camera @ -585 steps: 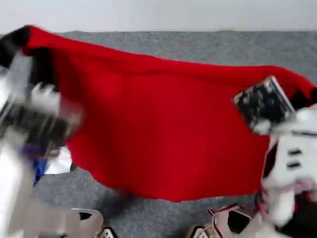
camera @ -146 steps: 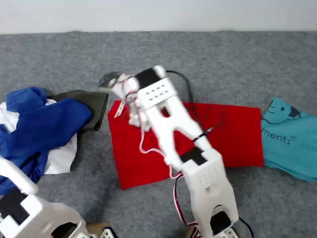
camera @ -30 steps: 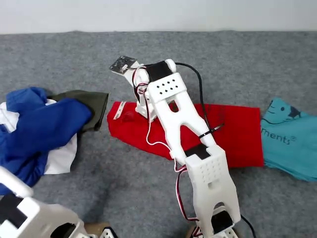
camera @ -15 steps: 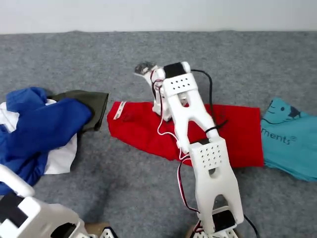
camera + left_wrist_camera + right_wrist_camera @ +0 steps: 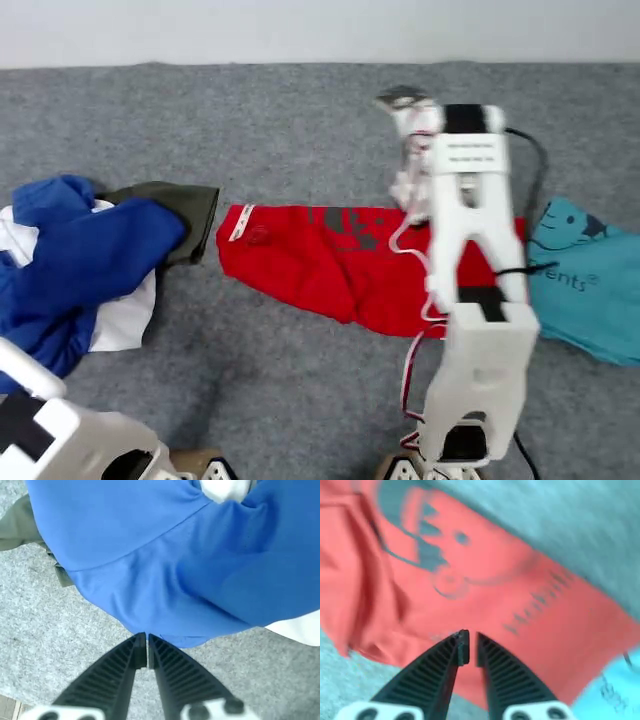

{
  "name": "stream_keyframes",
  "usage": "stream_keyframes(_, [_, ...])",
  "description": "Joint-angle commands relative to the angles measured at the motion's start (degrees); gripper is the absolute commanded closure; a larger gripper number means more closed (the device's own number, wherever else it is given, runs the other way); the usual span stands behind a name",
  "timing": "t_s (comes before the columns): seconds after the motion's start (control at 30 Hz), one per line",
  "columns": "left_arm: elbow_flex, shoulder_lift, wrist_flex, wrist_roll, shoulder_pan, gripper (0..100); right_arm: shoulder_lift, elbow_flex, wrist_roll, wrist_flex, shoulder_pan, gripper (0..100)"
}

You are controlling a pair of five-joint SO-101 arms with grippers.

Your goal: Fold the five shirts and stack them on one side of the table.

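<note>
Right wrist view: right pincer (image 5: 469, 647) is hanging over the red cotton T-shirt w/ dark print (image 5: 520, 605). Its jaws are standing a thin slit apart w/ nothing btwn them, so it's gripping nothing. The tips aren't touching the cloth.

The red shirt is lying folded over into a long strip across the middle of the grey carpeted table (image 5: 300, 110), print facing up. Its right end is touching the teal printed T-shirt (image 5: 590, 290), which is lying flat at the table's right side. The white plastic right arm (image 5: 470, 300) is stretching out over the red shirt's right half.

Left pincer (image 5: 147, 652) is sitting w/ tips pressed together, empty, at the edge of the bright blue shirt (image 5: 175, 555). The blue shirt is lying crumpled on a white shirt (image 5: 300, 630) and overlapping a dark olive shirt (image 5: 20, 527). Those 3 are making one loose heap on the left side, w/ the olive one just beside the red shirt's label end.

Count: 5 shirts (1 red, 1 teal, 1 blue, 1 white, 1 olive), 2 arms, 2 pincers.
</note>
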Motion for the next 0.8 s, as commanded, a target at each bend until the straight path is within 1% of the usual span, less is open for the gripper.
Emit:
stream_keyframes(0.0, [-0.7, -3.5, 1.1, 0.0, 0.3, 98, -4.4, 1.3, -1.8, 2.2, 6.4, 80.1])
stream_keyframes(0.07, [-0.7, -3.5, 1.8, 0.0, 0.7, 98, -3.7, 2.8, -4.0, 0.4, 8.4, 78.9])
stream_keyframes(0.2, [-0.7, -3.3, 2.0, -0.1, 1.4, 98, -0.4, 4.1, -5.0, -3.1, 9.9, 78.9])
stream_keyframes(0.33, [-0.7, -3.4, 2.0, -0.1, 4.2, 98, 3.5, 4.0, -7.3, -5.2, 10.9, 78.9])
stream_keyframes(0.57, [-0.7, -3.1, 2.1, -0.1, 9.6, 98, 6.0, 3.7, -7.5, -6.4, 14.5, 78.9])
stream_keyframes(0.77, [-0.5, -2.9, 1.8, 0.0, 10.7, 98, 7.3, 5.0, -7.5, -9.9, 15.8, 78.9])
